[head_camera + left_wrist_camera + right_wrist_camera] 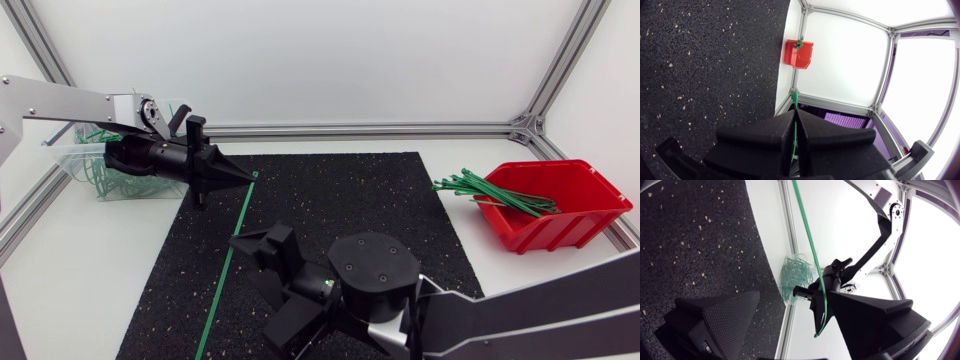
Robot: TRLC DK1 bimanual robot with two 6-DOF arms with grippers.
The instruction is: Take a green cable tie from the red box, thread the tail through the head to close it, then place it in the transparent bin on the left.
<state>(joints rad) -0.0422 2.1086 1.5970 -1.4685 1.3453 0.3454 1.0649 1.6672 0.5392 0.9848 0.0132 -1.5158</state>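
Left pincer (248, 176): clamped narrow on one end of the green tie (228, 262), above the mat's (350, 200) far left part.
Tie: slants from there down to the mat's near edge.
Right pincer (262, 285): wide, with the tie crossing its gap.

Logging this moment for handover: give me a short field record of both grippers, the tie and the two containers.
left gripper: shut on one end of the green cable tie, over the black mat
right gripper: open, tie passing between its fingers
tie state: straight, not yet looped
red box: on the right, spare ties sticking out
transparent bin: on the left, holds looped ties
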